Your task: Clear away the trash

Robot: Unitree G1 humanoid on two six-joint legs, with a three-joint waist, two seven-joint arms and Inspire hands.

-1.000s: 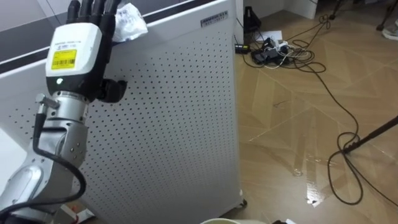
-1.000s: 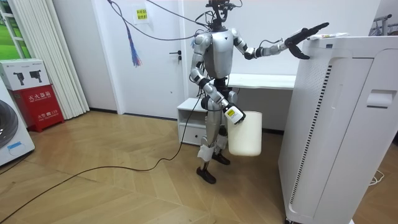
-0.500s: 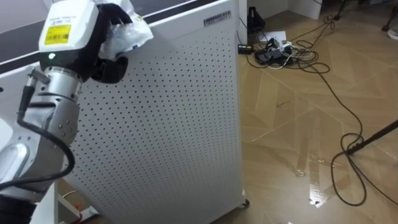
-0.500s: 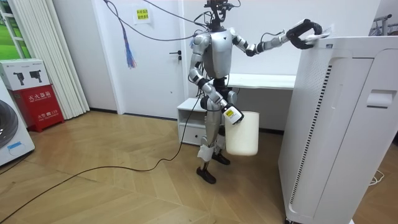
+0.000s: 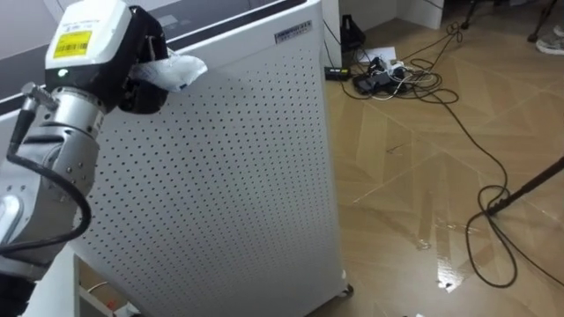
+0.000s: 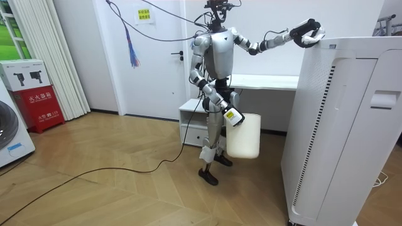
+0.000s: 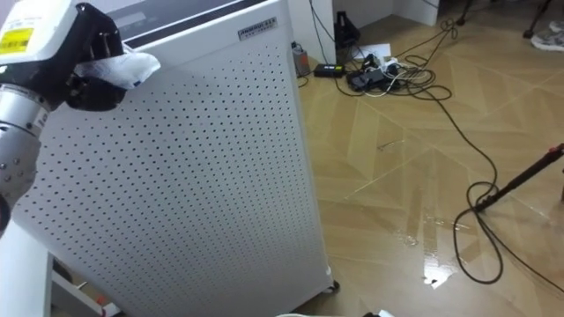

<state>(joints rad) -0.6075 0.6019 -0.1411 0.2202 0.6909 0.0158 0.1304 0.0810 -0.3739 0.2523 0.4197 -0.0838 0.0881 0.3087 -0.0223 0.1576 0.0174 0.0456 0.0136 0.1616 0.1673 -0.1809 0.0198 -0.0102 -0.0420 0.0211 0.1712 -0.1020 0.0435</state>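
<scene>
up at the top corner of the tall white air purifier (image 5: 238, 185), the left hand (image 5: 99, 51) is raised high, arm stretched out from the shoulder, and its fingers are curled tight round a crumpled wad of white paper (image 5: 173, 70), the thumb tucked in underneath, so the garbage is in the left hand's grip, poking out past the fingers toward the perforated side panel; whether the wad touches the purifier's top cannot be told from the eye views; over in the room view the robot stands upright on the wooden floor (image 6: 125, 194) between a low white cabinet (image 6: 191, 119) and the purifier, turned toward the room view's right, with that same left arm reaching across to the unit's near upper edge; down by its thigh the right hand (image 6: 231, 115) is at the rim of a white bin (image 6: 244, 135), which hangs beside the leg clear of the floor, and how that hand grips it is too small to tell; behind the robot there is a white table (image 6: 267, 81) along the wall; beyond the purifier in the head view a tangle of cables and plugs (image 5: 386, 72) lies on the floor, well apart from the hand, and a dark cable (image 5: 493, 220) loops across the boards on the right
</scene>
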